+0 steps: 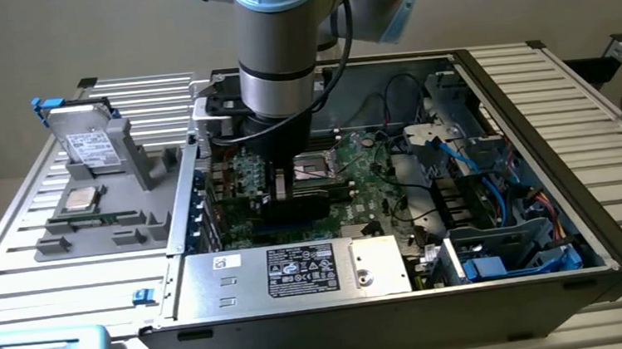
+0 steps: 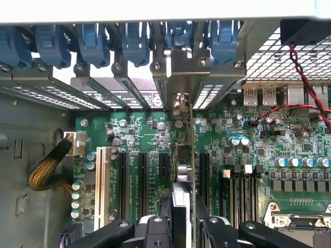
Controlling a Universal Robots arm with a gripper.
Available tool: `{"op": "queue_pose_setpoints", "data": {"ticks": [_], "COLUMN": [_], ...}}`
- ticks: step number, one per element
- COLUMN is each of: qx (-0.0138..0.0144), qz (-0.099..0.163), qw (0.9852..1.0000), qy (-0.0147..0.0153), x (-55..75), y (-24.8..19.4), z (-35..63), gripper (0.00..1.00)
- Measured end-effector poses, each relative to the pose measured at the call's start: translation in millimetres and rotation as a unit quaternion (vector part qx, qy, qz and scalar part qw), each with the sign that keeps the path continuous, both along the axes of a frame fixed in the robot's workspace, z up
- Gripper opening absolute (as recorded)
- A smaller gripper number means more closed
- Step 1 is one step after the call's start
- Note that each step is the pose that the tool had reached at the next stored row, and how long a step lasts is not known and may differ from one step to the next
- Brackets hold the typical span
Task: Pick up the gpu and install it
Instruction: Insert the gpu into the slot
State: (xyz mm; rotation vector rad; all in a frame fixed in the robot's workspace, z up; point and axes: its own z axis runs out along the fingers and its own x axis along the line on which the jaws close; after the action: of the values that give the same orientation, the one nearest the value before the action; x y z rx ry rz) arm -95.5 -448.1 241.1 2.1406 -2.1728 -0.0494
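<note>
Tool [image 2: 183,227] pinches gpu [image 2: 184,165], card upright among mobo [image 2: 139,129] slots inside PC case [image 1: 560,159], bracket end toward blue clips [image 2: 135,39]. PSU [image 1: 203,287] label: print too small to read. Hard drive [image 1: 92,142] w/ white label outside case, exterior view's left.

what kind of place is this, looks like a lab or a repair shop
Most likely a robotics lab or test bench for computer assembly: an open desktop case lies on a slatted metal table, a grey fixture tray holds a hard drive, and a robot arm reaches over the motherboard.
</note>
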Motion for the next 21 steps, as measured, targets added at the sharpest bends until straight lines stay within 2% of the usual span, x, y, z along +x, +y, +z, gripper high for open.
{"op": "queue_pose_setpoints", "data": {"ticks": [21], "qx": [0.0012], "qz": [0.012], "qw": [0.9999], "qy": [-0.0001], "x": [-0.5], "y": [-1.2], "z": [0.8], "gripper": [0.28]}}
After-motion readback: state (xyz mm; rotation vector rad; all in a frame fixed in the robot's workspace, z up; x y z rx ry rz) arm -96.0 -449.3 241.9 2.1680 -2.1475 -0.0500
